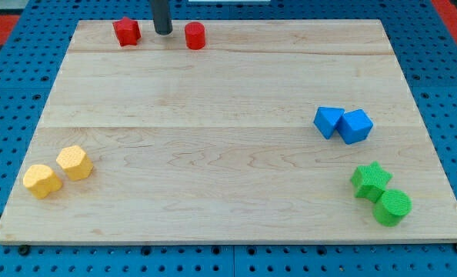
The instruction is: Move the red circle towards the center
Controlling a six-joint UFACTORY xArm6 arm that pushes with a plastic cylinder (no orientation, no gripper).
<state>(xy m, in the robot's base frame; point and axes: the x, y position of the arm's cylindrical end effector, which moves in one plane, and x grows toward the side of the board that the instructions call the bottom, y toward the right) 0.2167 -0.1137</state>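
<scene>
The red circle (195,35) stands near the view's top edge of the wooden board (228,100), left of centre. My tip (163,31) is down on the board just to the left of it, a small gap apart. A second red block (126,31), of angular shape, stands to the left of my tip. My tip sits between the two red blocks.
Two blue blocks (343,124) touch each other at the view's right. A green star (370,180) and a green circle (391,207) sit at the bottom right. Two yellow blocks (58,171) sit at the bottom left. A blue pegboard surrounds the board.
</scene>
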